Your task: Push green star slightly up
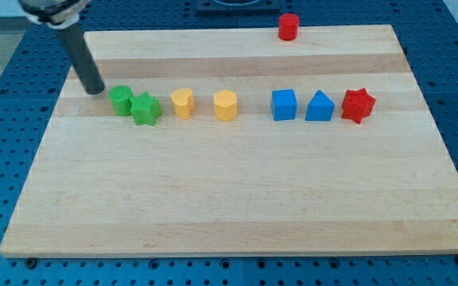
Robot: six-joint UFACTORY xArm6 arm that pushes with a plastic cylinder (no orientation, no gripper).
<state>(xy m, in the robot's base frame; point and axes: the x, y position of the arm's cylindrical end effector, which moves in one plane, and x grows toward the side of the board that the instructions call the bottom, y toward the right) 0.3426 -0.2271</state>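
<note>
Resting on the worktop [229,199], my tip [95,89] is seen just left of the green cylinder [120,100], which touches the green star [146,109] in a row with two yellow blocks [182,103] [225,105], two blue blocks [284,104] [320,106] and a red star [358,105]. The tool is a plain rod, so nothing is held. Bare wood is left above the star up to the top edge, where a red cylinder [289,26] is set.

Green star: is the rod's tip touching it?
No: my tip sits upper left of the green cylinder, apart from the green star.
</note>
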